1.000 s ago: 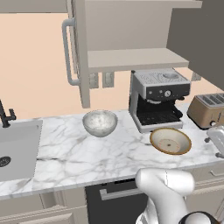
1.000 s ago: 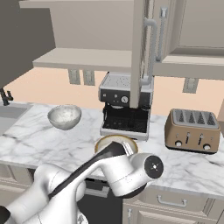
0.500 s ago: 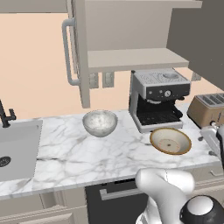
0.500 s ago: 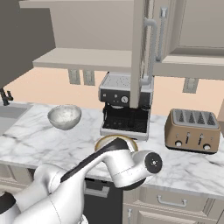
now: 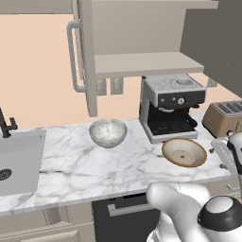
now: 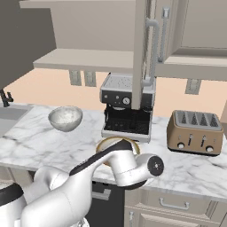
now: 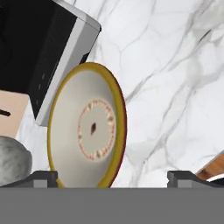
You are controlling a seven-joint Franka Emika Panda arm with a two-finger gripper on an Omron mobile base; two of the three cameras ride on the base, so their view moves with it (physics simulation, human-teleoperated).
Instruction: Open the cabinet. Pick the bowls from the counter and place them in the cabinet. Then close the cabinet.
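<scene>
Hand view: the two dark finger tips of the pincer (image 7: 111, 178) stand wide apart at the bottom edge, holding nothing. Between and beyond them lies the shallow tan bowl with brown rim and cream inside (image 7: 87, 127), closer to the left tip than the right and touching neither, resting on the white marble counter with grey veins (image 7: 175, 74). Beside that bowl's far edge sits the black and steel espresso machine (image 7: 48, 48), and the deep grey-white marbled bowl (image 7: 12, 159) shows at the left edge.

Left base view has the tan bowl in front of the espresso machine and the marbled bowl well apart from it, nearer the steel sink (image 5: 19, 158). Above, the beige-grey wall cabinet (image 5: 142, 64) stands open, its shelf bare.
</scene>
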